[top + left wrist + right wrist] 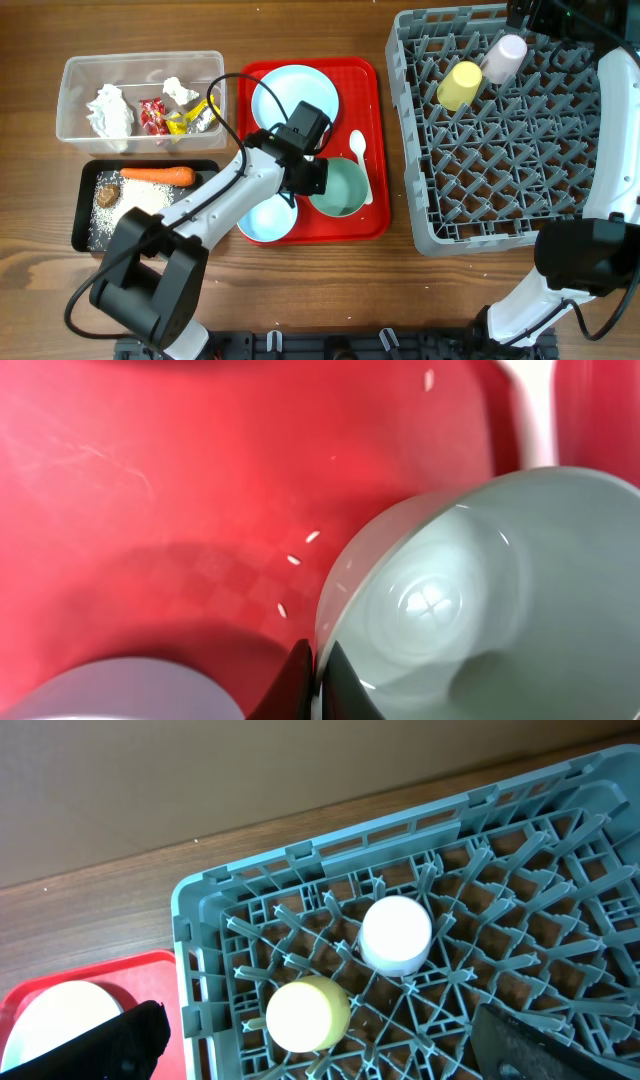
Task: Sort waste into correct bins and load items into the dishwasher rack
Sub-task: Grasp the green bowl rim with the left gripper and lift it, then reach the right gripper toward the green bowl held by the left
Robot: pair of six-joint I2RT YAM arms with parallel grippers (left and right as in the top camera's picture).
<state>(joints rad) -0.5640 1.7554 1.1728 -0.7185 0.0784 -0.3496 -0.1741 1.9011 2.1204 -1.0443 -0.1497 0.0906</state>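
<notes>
My left gripper (pixel 317 180) is shut on the left rim of a mint green bowl (pixel 342 190) on the red tray (pixel 378 225). In the left wrist view the jaws (pixel 318 672) pinch that bowl's (pixel 470 590) rim, one finger inside and one outside. A second bowl (pixel 262 220) and the plate (pixel 295 92) lie beside it, with the white spoon (pixel 360 160) at the right. A yellow cup (pixel 460 85) and a pink cup (pixel 505 58) stand upside down in the dishwasher rack (pixel 510 190). My right gripper (pixel 315 1020) hangs open above the rack.
A clear tub (pixel 72 100) holds tissues (pixel 110 110) and wrappers (pixel 155 115). The black tray (pixel 82 215) holds a carrot (pixel 157 175), rice (pixel 140 200) and a brown lump (pixel 107 195). Loose grains (pixel 313 536) lie on the red tray.
</notes>
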